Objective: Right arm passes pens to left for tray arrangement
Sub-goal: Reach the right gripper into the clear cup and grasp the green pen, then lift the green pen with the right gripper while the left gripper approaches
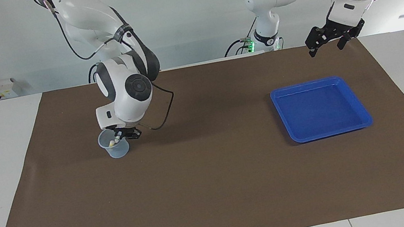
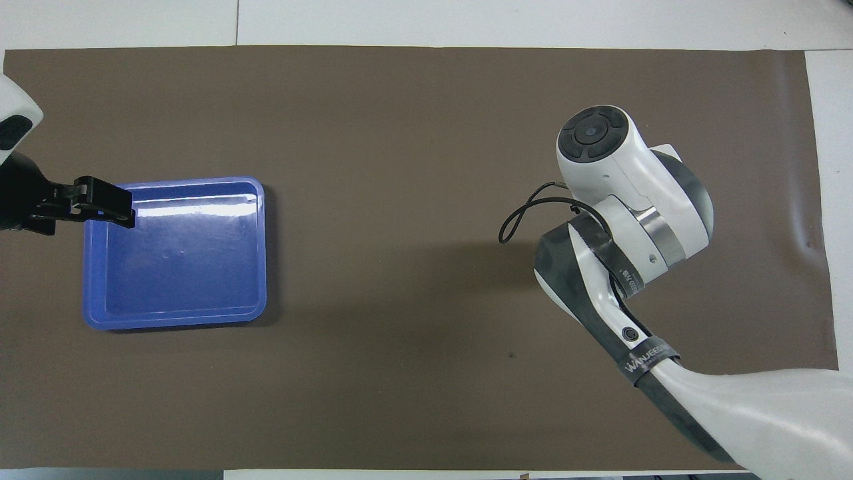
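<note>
Right hand [image 1: 123,135] clamped shut on a pale-tipped pen [image 1: 117,138] at the translucent cup [image 1: 114,145] rim, pens upright inside. Left hand [image 1: 326,43] wide open, empty, raised near the shallow blue tray [image 1: 360,112].

You see even, bright light from above, with soft shadows on the brown mat [image 1: 216,194], white glare on the blue tray [image 2: 193,208], and both views sharp.

White lettering "WANJEEDA", or something close to it as the letters are small, on a black strap [image 2: 645,360] around the right arm [image 2: 666,373], a second black strap [image 2: 626,275] near the wrist with white print too small to read
</note>
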`<state>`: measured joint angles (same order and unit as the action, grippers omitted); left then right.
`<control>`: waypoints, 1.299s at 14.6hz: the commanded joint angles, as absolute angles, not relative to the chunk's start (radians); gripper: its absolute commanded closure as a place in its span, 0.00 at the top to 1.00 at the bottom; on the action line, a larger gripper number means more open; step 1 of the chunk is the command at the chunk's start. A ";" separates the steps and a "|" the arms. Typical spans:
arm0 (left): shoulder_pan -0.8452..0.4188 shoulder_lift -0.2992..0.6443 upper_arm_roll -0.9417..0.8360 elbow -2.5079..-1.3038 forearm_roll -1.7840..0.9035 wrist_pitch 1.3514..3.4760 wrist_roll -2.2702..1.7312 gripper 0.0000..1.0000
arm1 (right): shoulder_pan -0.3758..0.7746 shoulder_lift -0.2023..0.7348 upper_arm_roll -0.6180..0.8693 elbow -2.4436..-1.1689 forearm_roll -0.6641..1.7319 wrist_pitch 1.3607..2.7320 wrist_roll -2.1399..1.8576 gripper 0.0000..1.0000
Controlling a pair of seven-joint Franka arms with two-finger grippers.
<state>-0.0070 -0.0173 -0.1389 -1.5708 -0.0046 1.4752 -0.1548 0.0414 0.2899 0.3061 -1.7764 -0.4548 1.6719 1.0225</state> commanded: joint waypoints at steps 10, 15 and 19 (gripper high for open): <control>-0.006 -0.048 -0.133 -1.605 -0.066 1.474 -0.155 1.00 | 0.021 0.051 0.284 -1.692 -0.244 1.629 1.002 0.00; -0.008 -0.049 -0.133 -1.608 -0.075 1.471 -0.164 1.00 | 0.020 0.066 0.236 -1.605 0.058 1.647 1.069 0.00; -0.011 -0.048 -0.133 -1.608 -0.164 1.482 -0.306 1.00 | 0.020 0.075 0.233 -1.605 0.349 1.771 1.297 0.00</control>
<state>-0.0073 -0.0211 -0.1390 -1.5773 -0.1134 1.4734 -0.2367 0.0322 0.0569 0.2236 -1.6235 0.2323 1.7211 1.1966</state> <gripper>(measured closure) 0.000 0.837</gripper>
